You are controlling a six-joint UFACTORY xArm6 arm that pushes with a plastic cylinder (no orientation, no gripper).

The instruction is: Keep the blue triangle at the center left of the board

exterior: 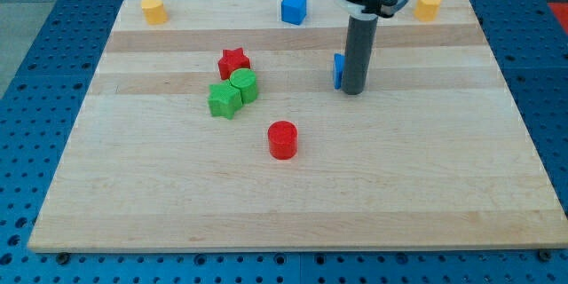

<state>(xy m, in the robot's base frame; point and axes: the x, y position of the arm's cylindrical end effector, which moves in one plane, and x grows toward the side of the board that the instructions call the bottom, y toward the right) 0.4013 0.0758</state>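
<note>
The blue triangle (338,70) lies right of the board's middle, mostly hidden behind my rod; only its left edge shows. My tip (353,91) rests on the wooden board (284,204) against the triangle's right side.
A red star (233,61), a green cylinder (242,85) and a green star (224,100) cluster left of centre. A red cylinder (282,139) stands below them. A blue cube (294,7) sits at the top middle, a yellow block (154,9) top left, an orange block (428,4) top right.
</note>
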